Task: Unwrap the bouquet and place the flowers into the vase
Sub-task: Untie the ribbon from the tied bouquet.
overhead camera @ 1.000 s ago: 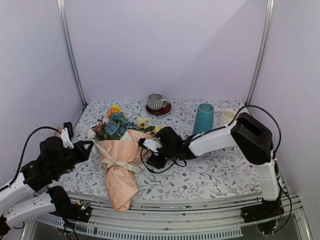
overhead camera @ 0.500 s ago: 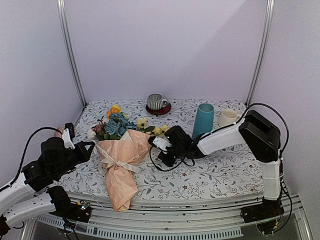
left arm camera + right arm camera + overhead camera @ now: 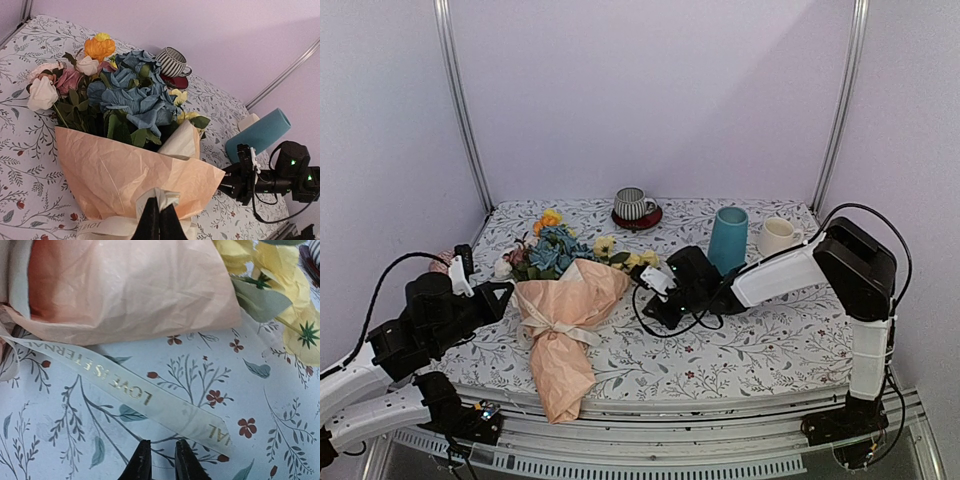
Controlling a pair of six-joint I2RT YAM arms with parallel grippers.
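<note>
Right gripper (image 3: pixel 161 462) backed off rightward from peach-paper-wrapped flower bouquet (image 3: pixel 560 305), jaws slightly apart, empty. I see left gripper (image 3: pixel 159 215) closed, pointing toward cream ribbon (image 3: pixel 125 390) knot. Bouquet lies on floral worktop (image 3: pixel 770 345), left of teal cylindrical vase (image 3: pixel 727 240).

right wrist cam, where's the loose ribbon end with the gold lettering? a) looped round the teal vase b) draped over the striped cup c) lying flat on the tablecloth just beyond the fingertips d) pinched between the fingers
c: the ribbon end lies flat on the tablecloth, just past the tips of the right gripper, whose jaws stand slightly apart with nothing between them.
</note>
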